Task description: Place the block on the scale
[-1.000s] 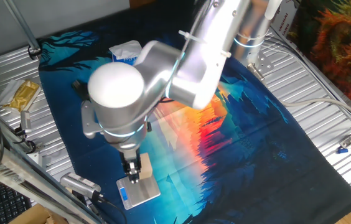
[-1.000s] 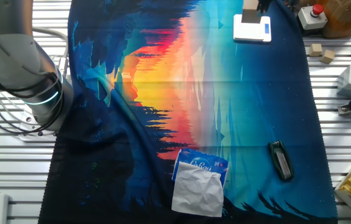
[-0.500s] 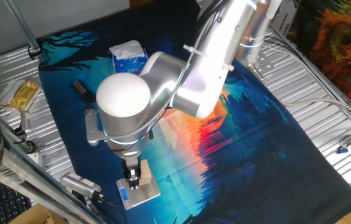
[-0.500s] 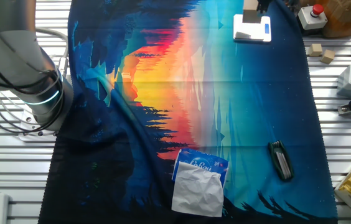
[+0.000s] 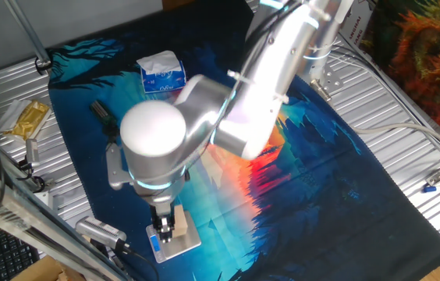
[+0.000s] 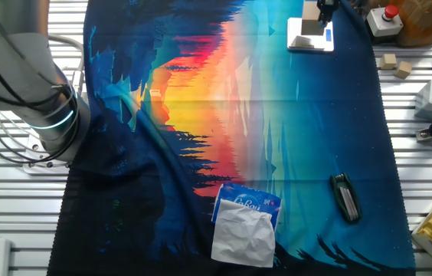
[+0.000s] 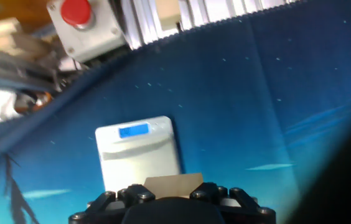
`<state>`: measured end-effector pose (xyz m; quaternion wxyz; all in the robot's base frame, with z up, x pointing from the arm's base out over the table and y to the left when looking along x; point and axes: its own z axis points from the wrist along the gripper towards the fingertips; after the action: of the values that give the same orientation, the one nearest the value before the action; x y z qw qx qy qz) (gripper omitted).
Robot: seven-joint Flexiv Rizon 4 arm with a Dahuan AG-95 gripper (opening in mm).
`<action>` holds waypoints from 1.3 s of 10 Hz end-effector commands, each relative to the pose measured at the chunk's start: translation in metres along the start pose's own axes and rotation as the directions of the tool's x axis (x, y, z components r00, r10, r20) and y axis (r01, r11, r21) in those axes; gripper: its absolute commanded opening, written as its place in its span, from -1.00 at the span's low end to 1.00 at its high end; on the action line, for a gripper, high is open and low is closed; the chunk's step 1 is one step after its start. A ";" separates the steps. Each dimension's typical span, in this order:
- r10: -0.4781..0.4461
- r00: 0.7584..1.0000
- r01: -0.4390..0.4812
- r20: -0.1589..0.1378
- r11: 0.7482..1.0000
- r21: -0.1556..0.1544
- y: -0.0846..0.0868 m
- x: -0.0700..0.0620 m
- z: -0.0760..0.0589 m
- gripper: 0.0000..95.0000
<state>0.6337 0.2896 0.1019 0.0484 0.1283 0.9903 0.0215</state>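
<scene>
Gripper (image 5: 167,227) grips the block (image 5: 179,224) betw. its fingers, jaws closed on it, right over the scale (image 5: 175,242); can't tell if block touches the platform. Hand view: block (image 7: 170,183) sits at the near edge of scale (image 7: 139,155), blue display at far edge. Surface: cloth (image 6: 277,138) w/ blue-orange sunset print over a slatted metal table (image 6: 17,207). Tissue packet (image 6: 245,222) and dark bar (image 6: 345,197) lie well apart from scale. Red button box (image 7: 85,25) just off the cloth edge.
</scene>
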 end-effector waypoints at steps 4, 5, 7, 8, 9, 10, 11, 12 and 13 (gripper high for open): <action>0.001 1.000 -0.001 0.007 1.000 0.004 0.004 -0.002 0.019 -1.00; -0.002 1.000 0.002 0.006 1.000 -0.001 0.004 -0.002 0.022 -1.00; -0.016 1.000 0.016 0.008 1.000 -0.002 0.004 -0.003 0.029 -1.00; -0.022 1.000 0.022 0.007 1.000 -0.007 0.004 -0.003 0.029 -0.60; -0.035 0.999 0.035 0.011 0.999 -0.012 0.004 -0.003 0.029 -0.60; -0.041 0.999 0.041 0.009 0.999 -0.017 0.004 -0.003 0.029 0.20; -0.042 0.999 0.042 0.007 0.999 -0.029 0.004 -0.003 0.029 0.20; -0.043 0.999 0.043 0.006 0.998 -0.038 0.004 -0.003 0.029 0.20; -0.046 0.999 0.046 0.004 0.998 -0.048 0.004 -0.003 0.029 0.60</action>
<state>0.6401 0.2927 0.0741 0.0535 0.1039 0.9921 0.0450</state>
